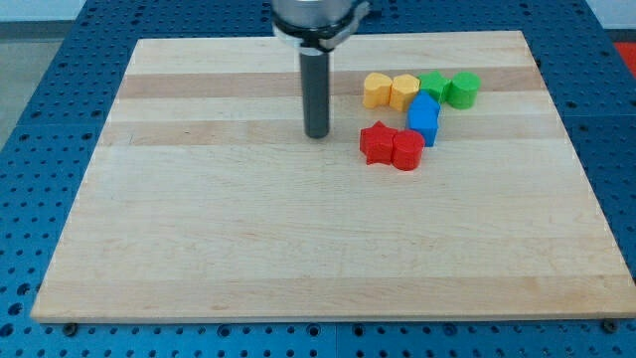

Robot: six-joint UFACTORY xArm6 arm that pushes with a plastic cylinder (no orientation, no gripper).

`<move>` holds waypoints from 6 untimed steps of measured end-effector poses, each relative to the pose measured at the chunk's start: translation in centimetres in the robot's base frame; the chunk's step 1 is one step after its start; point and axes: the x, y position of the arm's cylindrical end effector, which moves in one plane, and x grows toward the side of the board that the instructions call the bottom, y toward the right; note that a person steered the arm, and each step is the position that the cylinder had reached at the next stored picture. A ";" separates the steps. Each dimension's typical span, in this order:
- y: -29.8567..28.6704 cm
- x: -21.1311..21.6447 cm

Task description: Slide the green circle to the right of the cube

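The green circle (463, 89) sits at the right end of a cluster near the view's top right, touching a green star (434, 87) on its left. A blue cube (424, 119) lies just below the green star, down and left of the circle. My tip (317, 134) rests on the board well to the left of the cluster, about level with the cube and left of the red blocks, touching none of them.
A yellow heart (377, 89) and a yellow hexagon-like block (403, 90) sit left of the green star. A red star (378, 143) and a red round block (407, 151) touch below the cube. The wooden board (298, 249) lies on a blue perforated table.
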 end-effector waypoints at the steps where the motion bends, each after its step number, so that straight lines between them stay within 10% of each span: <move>1: -4.0 -1.5; 6: 3.3 -12.9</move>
